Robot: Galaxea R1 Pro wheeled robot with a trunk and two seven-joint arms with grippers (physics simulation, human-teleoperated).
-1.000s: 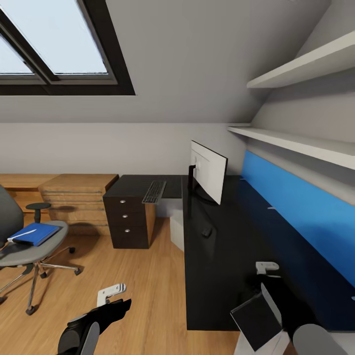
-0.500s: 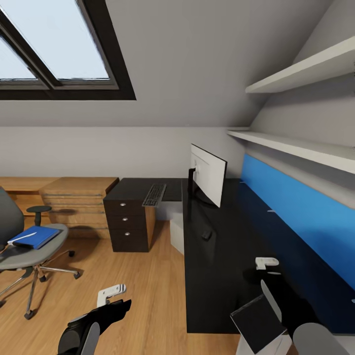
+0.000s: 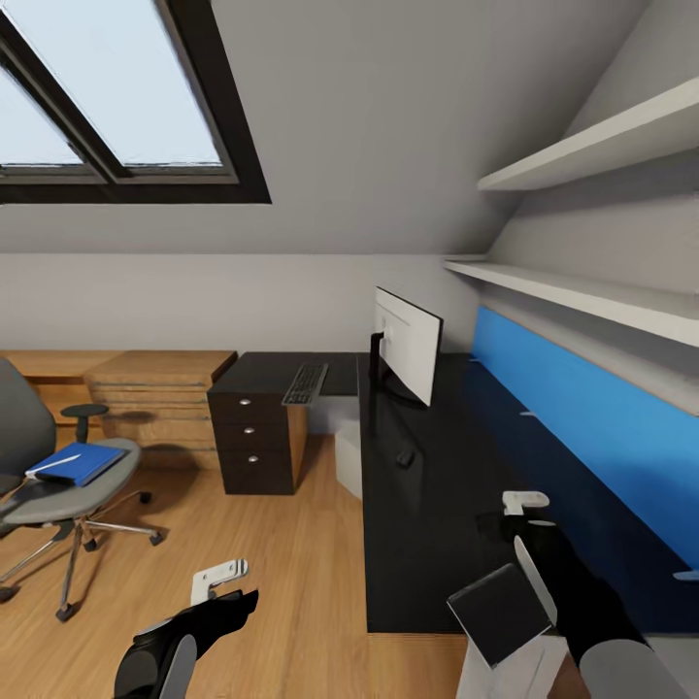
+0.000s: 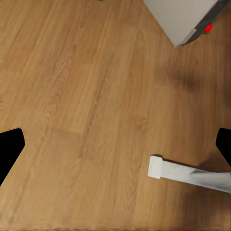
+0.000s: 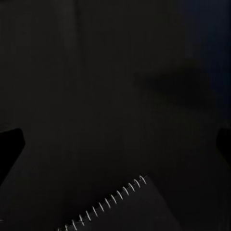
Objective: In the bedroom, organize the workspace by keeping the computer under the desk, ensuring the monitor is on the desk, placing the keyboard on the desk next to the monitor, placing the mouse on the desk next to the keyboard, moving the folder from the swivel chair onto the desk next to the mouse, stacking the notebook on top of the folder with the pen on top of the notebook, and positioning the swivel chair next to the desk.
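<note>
Up in the bedroom [image 3: 369, 126], facing along the desk [image 3: 437, 544]. On the far end of the black top: the monitor [image 3: 413, 345], upright, white back toward the camera. Just left of it, on the side wing, the keyboard [image 3: 305, 383]. Nearer along the top and apart from both, the mouse [image 3: 405, 456]. Tucked under the desk at the inner corner, the computer [image 3: 348, 461]; seen again from the left wrist as a pale corner with a red light [image 4: 180, 19].

Over on the left, well apart from the desk: the swivel chair [image 3: 29, 505], with the folder [image 3: 83, 461] flat on its seat and the pen [image 3: 53, 469] lying across the blue cover.

Now the left gripper [image 3: 218, 582]: hovers low above the wood floor [image 4: 86, 96], fingers [image 4: 9, 147] spread wide, nothing between them.

And the right gripper [image 3: 519, 519]: sits over the near end of the desk, fingers [image 5: 9, 144] wide apart above the black surface. Close by the right forearm, the notebook [image 3: 498, 614], tilted, spiral edge showing from the wrist [image 5: 120, 211], outside the gap between the fingers. Can't tell what bears it.
</note>
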